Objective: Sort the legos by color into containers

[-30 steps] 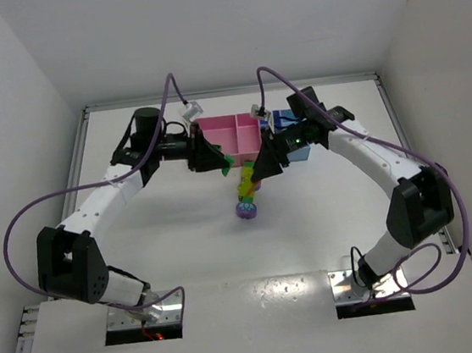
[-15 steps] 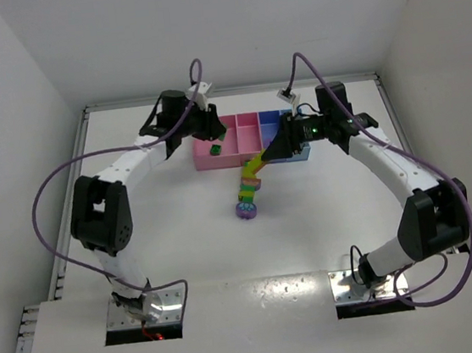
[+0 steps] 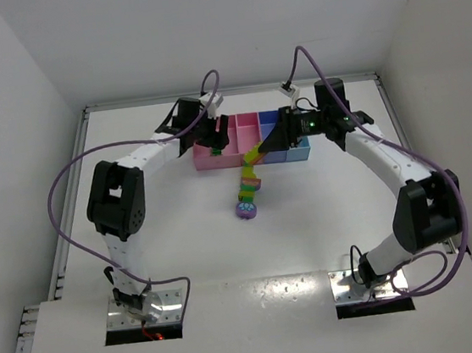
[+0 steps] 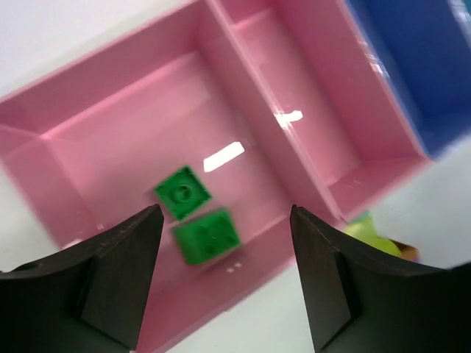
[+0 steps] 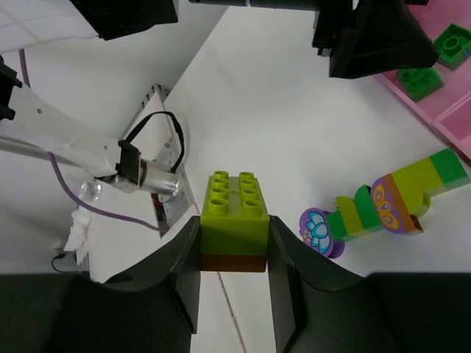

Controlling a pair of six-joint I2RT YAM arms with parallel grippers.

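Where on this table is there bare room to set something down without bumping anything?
The widest bare stretch of table lies between the round purple piece and the arm bases. There is also room right of the lego strip, inside the right arm's curve. It is crowded at the tray, where the left end effector and right end effector hover.

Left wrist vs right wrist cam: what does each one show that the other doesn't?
Only left wrist: the blue compartment, and that the left gripper stands open. Only right wrist: the right gripper shut on a lime brick, plus the round purple piece on the table. Both: two green bricks lying in a pink compartment.
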